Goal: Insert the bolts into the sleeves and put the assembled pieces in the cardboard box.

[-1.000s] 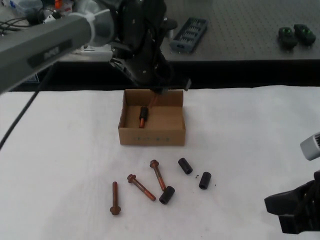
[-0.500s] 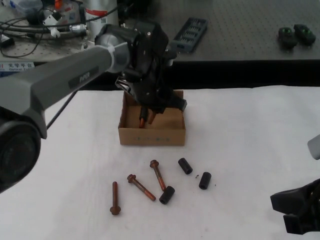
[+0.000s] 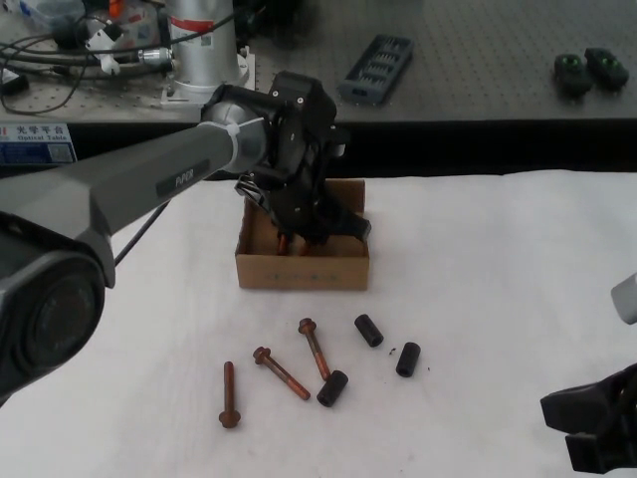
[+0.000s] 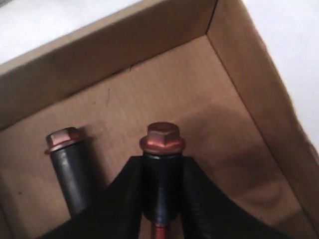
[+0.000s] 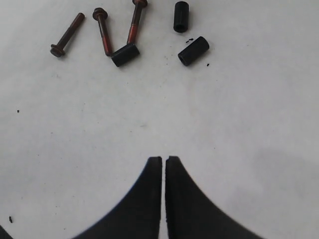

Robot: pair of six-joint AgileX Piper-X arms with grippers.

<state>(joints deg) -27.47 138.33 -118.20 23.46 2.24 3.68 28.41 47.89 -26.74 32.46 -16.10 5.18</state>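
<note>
The left gripper [image 4: 162, 172] pinches an assembled piece [image 4: 162, 144] by its black sleeve, bolt head pointing away from the wrist, low inside the cardboard box [image 4: 104, 55]. The piece's long axis runs along the fingers [image 4: 124, 199] and roughly parallel to a second assembled piece [image 4: 70, 169] lying just beside it, so letting go should lay it alongside. The right gripper [image 5: 163, 167], pressed together and empty, hangs apart from the loose bolts [image 5: 103, 32] and loose sleeves [image 5: 193, 51].

Matt cardboard box [image 4: 99, 64], coppery metal bolts [image 3: 280, 371], matt black sleeves [image 3: 368, 331].
</note>
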